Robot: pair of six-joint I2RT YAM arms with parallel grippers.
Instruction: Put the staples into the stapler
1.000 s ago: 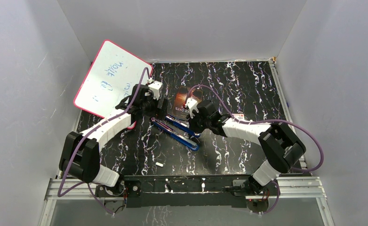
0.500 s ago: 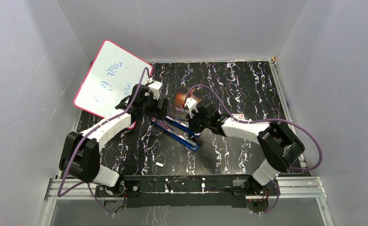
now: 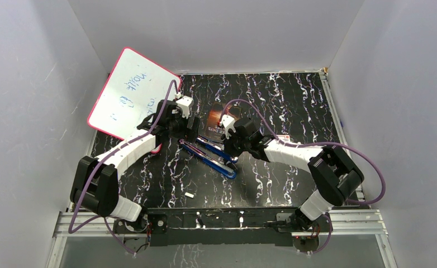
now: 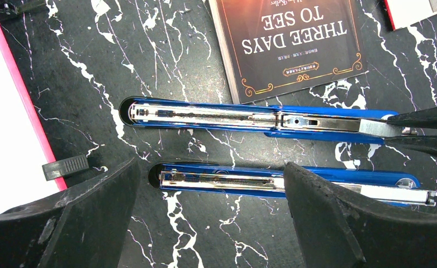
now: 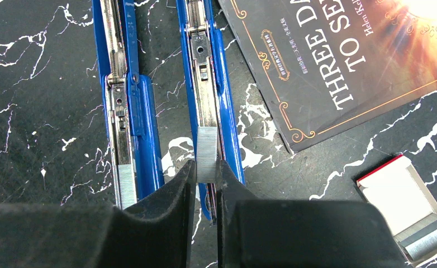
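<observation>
In the right claw (image 5: 206, 167), fingers pressed nearly together: pinching a short silvery strip of staples (image 5: 206, 152), laid flat on the metal channel of the opened blue stapler (image 5: 229, 125) just beside the book (image 5: 345, 61). With the left claw (image 4: 210, 167): spread wide, poised over the other stapler. Farther out on the bench (image 3: 283, 95): a small red-and-white box (image 5: 389, 192) near the book's corner, and a pink-edged whiteboard (image 3: 129, 92) at the far left corner.

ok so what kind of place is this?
Likely a robot test cell: plain white walls box in a marbled table, metal rail along its near edge, whiteboard and book as props.
</observation>
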